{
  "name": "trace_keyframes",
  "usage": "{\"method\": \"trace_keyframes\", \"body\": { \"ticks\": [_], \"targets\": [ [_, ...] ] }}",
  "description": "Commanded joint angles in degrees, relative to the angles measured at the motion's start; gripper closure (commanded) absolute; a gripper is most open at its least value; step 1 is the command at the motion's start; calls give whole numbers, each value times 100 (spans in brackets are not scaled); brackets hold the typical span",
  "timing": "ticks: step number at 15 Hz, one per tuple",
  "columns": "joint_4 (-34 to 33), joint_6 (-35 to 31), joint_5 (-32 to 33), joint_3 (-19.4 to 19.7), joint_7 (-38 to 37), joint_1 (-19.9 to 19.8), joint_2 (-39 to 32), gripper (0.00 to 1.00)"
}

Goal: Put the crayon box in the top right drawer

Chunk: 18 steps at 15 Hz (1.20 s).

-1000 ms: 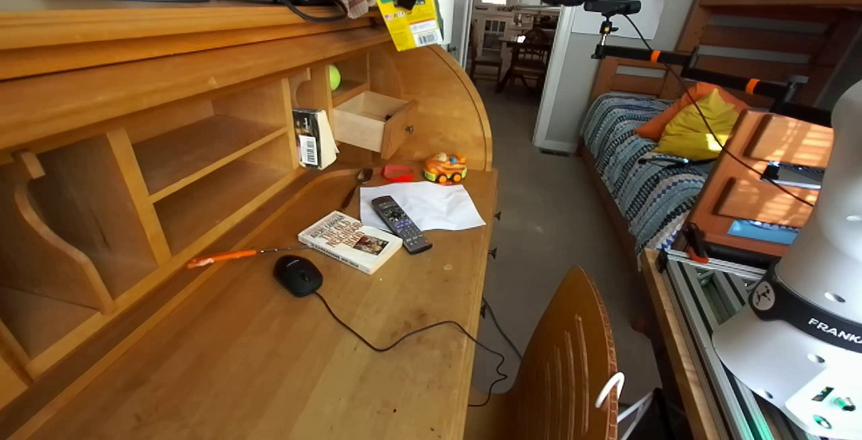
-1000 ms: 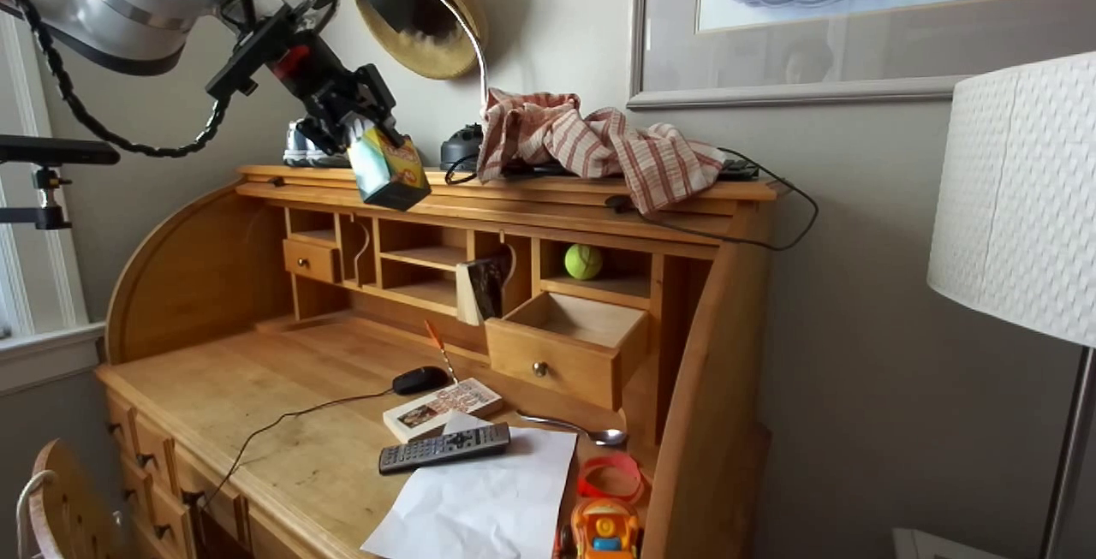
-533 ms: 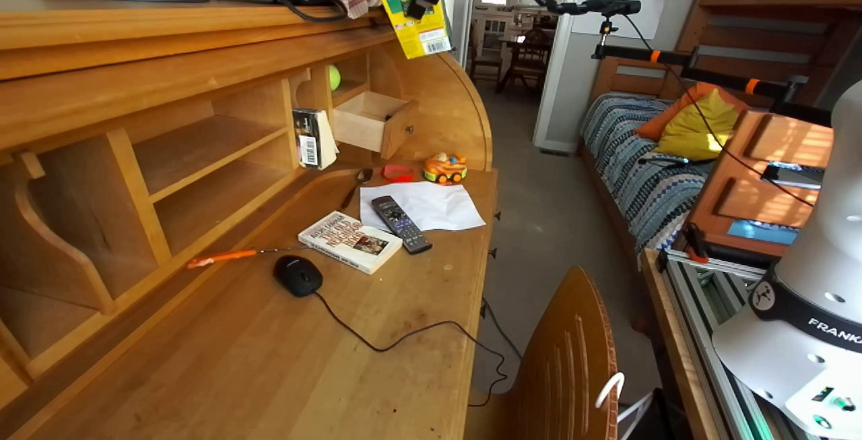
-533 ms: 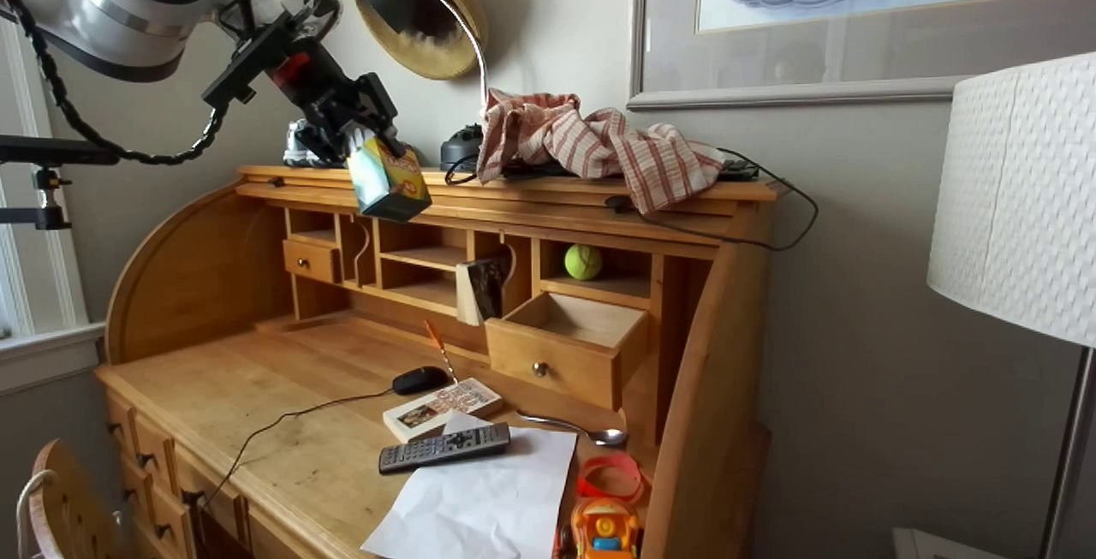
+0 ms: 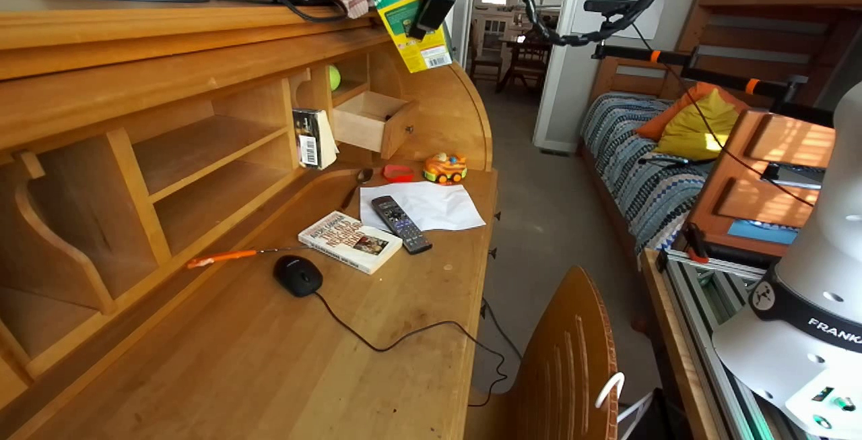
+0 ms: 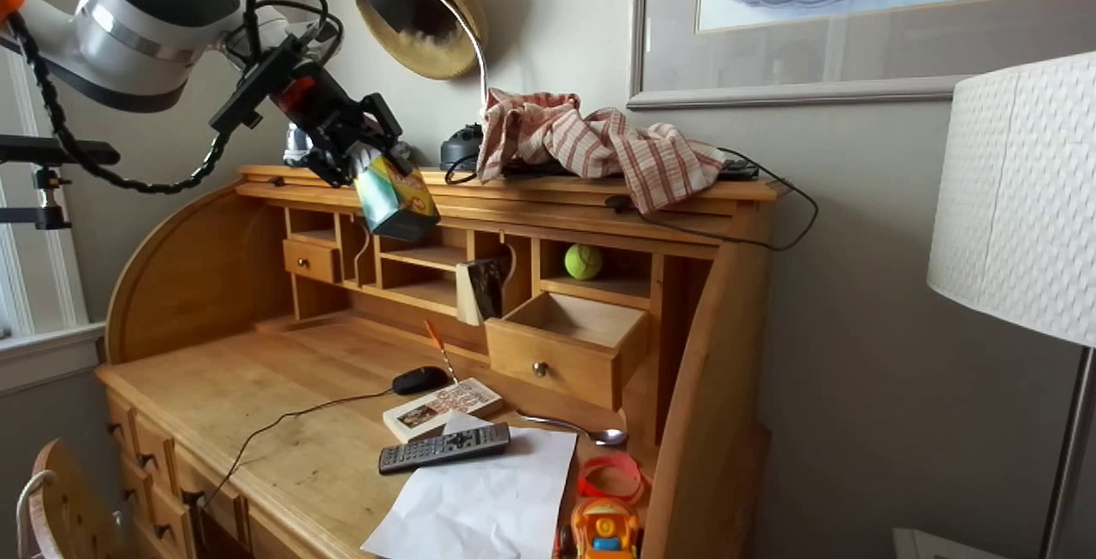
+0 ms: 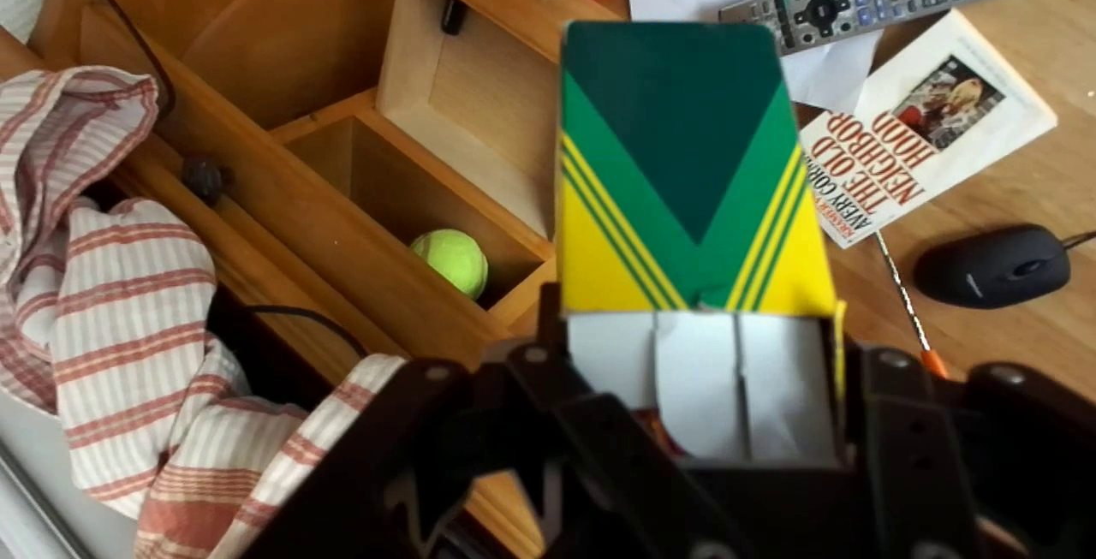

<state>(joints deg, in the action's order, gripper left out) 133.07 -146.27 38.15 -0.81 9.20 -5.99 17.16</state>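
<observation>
Green and yellow cardboard in my grasp: gripper [image 6: 374,163] clamped on the crayon box [image 6: 401,204] from both sides. Wrist view: white flaps [image 7: 702,379] show at the box end nearest me; contents cannot be made out. Box is in mid-air, tilted, its far end pointing downward. In an exterior view it appears above and left of the top right drawer [image 6: 565,366], well apart from it. Drawer pulled out; small black object [image 7: 454,15] in one front corner. Tennis ball [image 6: 583,261] sits in the compartment [image 6: 625,268] just above. On the desk [image 6: 257,371]: black mouse [image 6: 419,380], paperback [image 6: 445,409], remote [image 6: 445,448] lying partly on white paper [image 6: 492,499], spoon [image 6: 610,437], red band [image 6: 611,460], orange toy car [image 6: 604,529]. Red-striped cloth [image 6: 591,139] lies bunched on the upper ledge [image 6: 556,187].
</observation>
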Motion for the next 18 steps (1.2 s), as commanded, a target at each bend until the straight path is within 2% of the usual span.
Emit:
{"method": "trace_keyframes", "body": {
  "ticks": [1,4,10,12,14,15,17,18],
  "targets": [
    [370,-682,1139,-49,-858,-321,61,66],
    [502,-1273,2371,-95,-1793,-719,51,66],
    [457,-2417,4090,68,-3149,-1226,-276,66],
    [335,-2663,4543,108,-3591,-1348,-441,66],
    [310,-2391,4359,150,-3574,-1356,-657,66],
    [471,-2415,4234,131,-3383,-1294,-431,41],
    [455,-2415,4234,160,-3400,-1339,-579,41],
    [434,-2415,4234,164,-3405,-1342,-624,66]
  ]
}}
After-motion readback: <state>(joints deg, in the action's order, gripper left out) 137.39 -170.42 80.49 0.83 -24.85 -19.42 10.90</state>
